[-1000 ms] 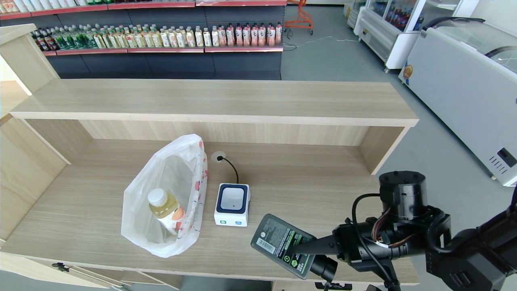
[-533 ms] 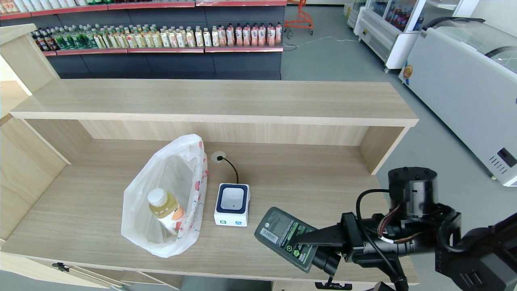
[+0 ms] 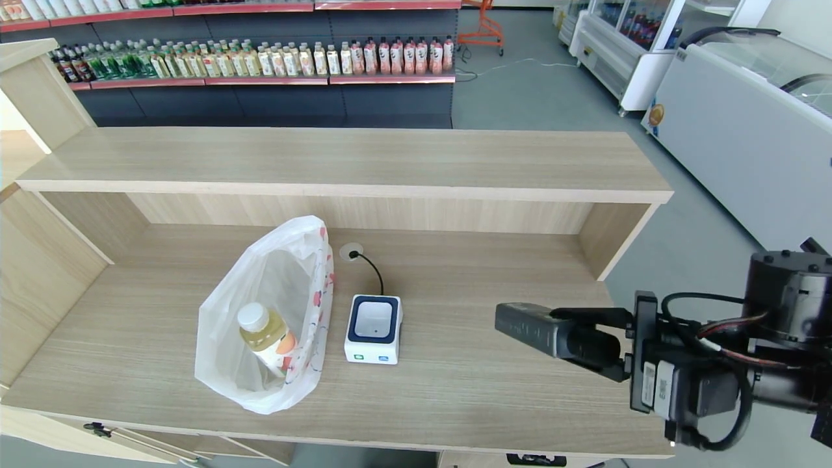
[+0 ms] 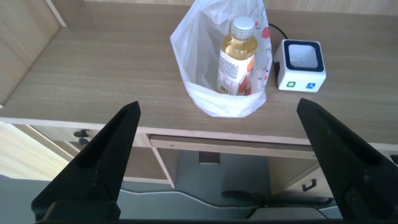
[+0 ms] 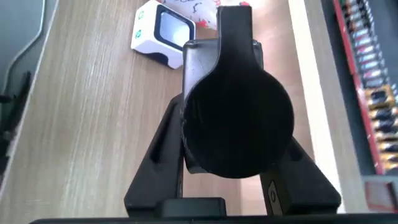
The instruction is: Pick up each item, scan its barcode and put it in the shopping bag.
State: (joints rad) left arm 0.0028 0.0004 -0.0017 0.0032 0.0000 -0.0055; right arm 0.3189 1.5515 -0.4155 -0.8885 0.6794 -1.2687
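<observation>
A white shopping bag (image 3: 227, 338) stands open on the wooden counter (image 3: 468, 286), with a yellow drink bottle (image 3: 265, 335) leaning inside it. Just right of the bag sits the white barcode scanner (image 3: 374, 328), window facing up. My right gripper (image 3: 575, 335) hovers over the counter's right part, shut on a dark flat pack (image 3: 530, 327) held level and edge-on, well to the right of the scanner. In the right wrist view the pack (image 5: 236, 118) points toward the scanner (image 5: 158, 31). My left gripper (image 4: 217, 168) is open and holds nothing, above and in front of the counter's edge, facing the bag (image 4: 199, 93), bottle (image 4: 235, 56) and scanner (image 4: 301, 65).
A black cable (image 3: 374, 270) runs from the scanner to a grommet at the back. A raised shelf (image 3: 344, 166) overhangs the counter's rear, with side walls at both ends. Drawers (image 4: 217, 152) sit under the front edge. Store shelves and freezers stand beyond.
My right gripper has drawn back to the right and lifted, turning the dark pack from label-up and tilted to level and edge-on. Bag, bottle and scanner have not moved.
</observation>
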